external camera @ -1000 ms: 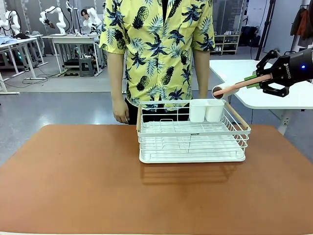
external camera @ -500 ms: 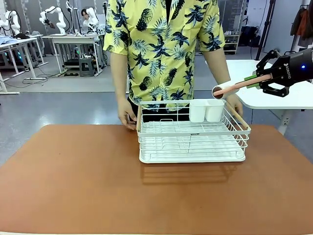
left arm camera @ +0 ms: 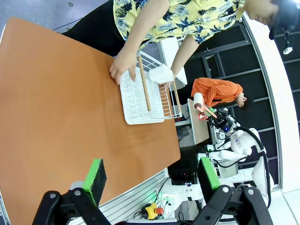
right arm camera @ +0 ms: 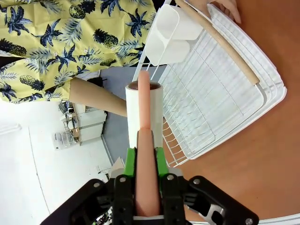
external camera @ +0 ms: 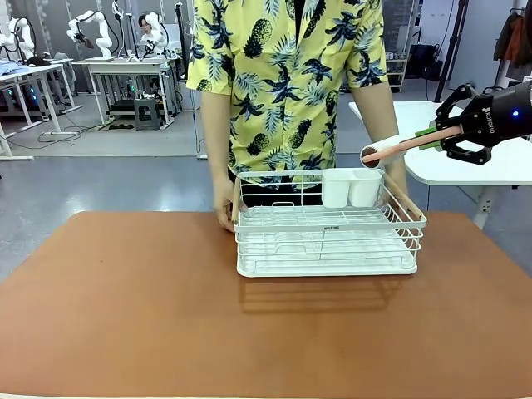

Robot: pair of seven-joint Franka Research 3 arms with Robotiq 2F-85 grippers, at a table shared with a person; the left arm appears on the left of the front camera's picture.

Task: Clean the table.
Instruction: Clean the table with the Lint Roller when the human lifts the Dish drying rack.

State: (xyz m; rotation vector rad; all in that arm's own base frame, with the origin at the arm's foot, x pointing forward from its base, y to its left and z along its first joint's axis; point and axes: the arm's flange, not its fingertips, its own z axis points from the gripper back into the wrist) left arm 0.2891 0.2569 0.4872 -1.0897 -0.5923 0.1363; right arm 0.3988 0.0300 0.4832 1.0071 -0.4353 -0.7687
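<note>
Worktop (external camera: pixel 125 316): terracotta, fills the near scene.
Person (external camera: pixel 287 83): far side, grasping both ends of the rack.
Dish rack (external camera: pixel 326 241): white wire, on the worktop, far middle.
Lint roller (external camera: pixel 406 146): airborne, far right, roll above the rack's right corner.
Right hand (external camera: pixel 440 135): clamped on the roller's handle.
Left hand (left arm camera: pixel 151 180): wide open, empty.

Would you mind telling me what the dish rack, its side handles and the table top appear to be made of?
The dish rack looks like white-coated metal wire: thin, glossy rods in a grid. Its side handles seem to be bare wood, pale tan and matte. The table has a matte terracotta top, possibly laminate; the look leaves that open.
</note>
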